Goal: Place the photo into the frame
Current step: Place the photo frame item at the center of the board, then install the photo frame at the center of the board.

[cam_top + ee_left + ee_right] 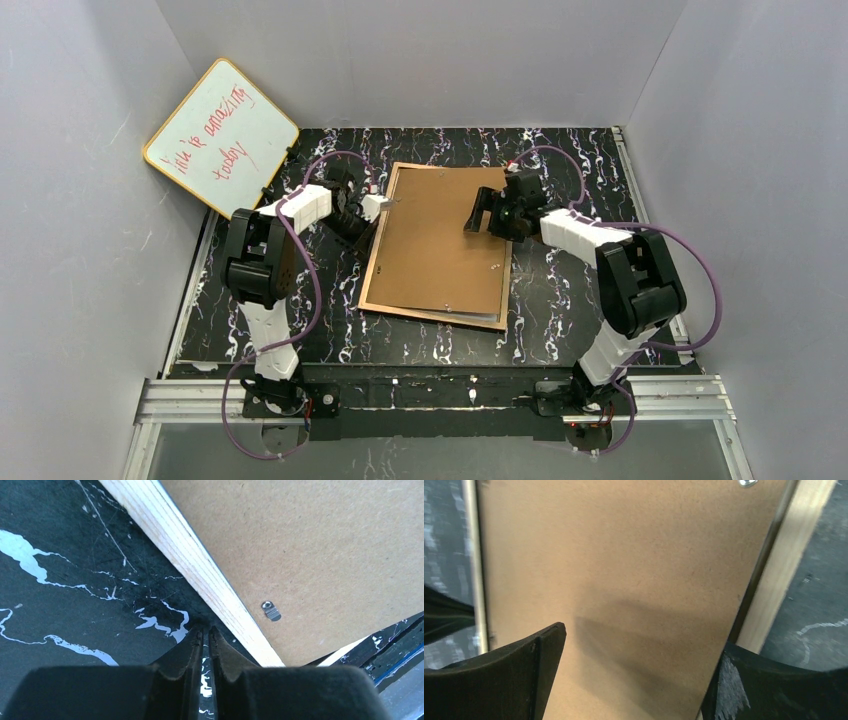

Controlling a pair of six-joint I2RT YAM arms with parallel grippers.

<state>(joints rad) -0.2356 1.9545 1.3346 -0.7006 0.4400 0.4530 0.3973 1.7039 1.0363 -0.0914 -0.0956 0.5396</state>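
Looking down, we find the frame (368, 282) face-down mid-tabletop (560, 290), wood-coloured back up, with the brown backing panel (440, 250) laid over it. Our left hand (205, 630), fingers pressed together, touches down beside the frame's left rail, probably to stop it sliding. Our right hand (641, 637) hangs spread wide above the panel, holding nothing. The photo is hidden, presumably under the panel.

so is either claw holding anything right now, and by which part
nothing is held: the left claw is shut empty beside the light wood-backed rectangular frame, the right claw open above the brown hardboard backing panel
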